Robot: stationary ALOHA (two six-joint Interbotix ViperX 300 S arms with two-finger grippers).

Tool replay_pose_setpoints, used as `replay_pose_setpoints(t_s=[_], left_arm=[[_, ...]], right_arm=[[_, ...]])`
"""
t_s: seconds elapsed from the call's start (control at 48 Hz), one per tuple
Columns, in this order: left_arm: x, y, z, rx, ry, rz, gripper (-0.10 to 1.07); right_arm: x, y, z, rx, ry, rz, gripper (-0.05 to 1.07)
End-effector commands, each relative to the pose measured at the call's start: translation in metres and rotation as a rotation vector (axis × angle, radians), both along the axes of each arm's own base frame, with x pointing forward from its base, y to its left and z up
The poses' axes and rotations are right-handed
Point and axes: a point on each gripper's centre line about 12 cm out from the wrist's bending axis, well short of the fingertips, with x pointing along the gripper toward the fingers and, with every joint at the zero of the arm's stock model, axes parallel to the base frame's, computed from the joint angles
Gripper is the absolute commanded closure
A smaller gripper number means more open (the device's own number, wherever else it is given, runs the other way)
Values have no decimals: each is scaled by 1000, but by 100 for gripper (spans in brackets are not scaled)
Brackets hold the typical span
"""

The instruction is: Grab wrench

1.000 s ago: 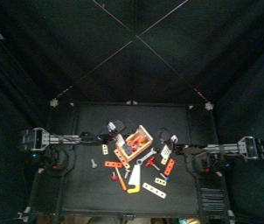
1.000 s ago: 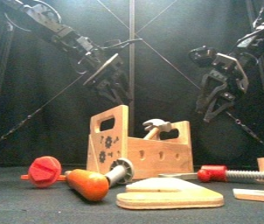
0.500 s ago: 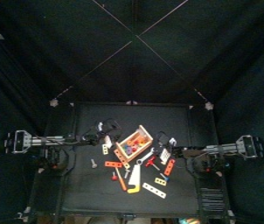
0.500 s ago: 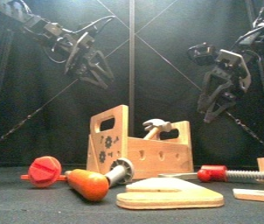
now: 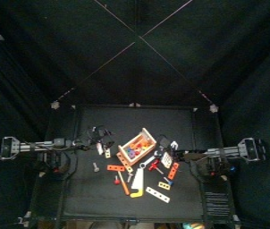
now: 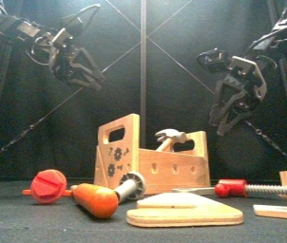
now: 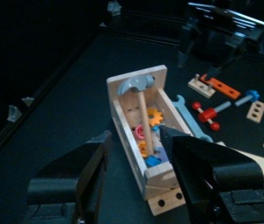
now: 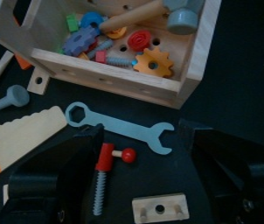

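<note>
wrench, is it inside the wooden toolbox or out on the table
Out. In the right wrist view the light blue wrench lies flat on the black table, just beside the wooden toolbox, not in it, and nothing grips it.

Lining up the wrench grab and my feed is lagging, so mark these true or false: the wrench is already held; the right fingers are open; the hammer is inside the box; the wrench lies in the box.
1. The light blue flat wrench is already held: false, it lies free on the black table.
2. The right gripper has open fingers: true.
3. The grey-headed wooden hammer is inside the open wooden toolbox: true.
4. The wrench lies in the toolbox: false, it lies on the table beside it.
</note>
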Motion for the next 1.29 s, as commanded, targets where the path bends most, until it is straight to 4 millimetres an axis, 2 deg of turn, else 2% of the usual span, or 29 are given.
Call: replay_pose_setpoints(t_s=[0.0,0.333,0.521,0.729,0.979,1.271], left_arm=[[-5,-9,1,4,-18,-71,12],[-22,-37,-23,-59,-7,-261,12],[-26,-48,-33,-78,7,-346,12],[-31,-50,-44,-114,21,-345,12],[-33,-51,-49,-119,25,-344,12],[-35,-50,-51,-127,19,-336,12]], right_arm=[[9,6,7,-5,-26,33,4],[25,18,-5,-65,17,125,4],[36,15,-27,-88,94,137,4],[48,16,-45,-131,154,174,4],[56,14,-46,-170,181,182,4],[65,22,-50,-218,250,274,4]])
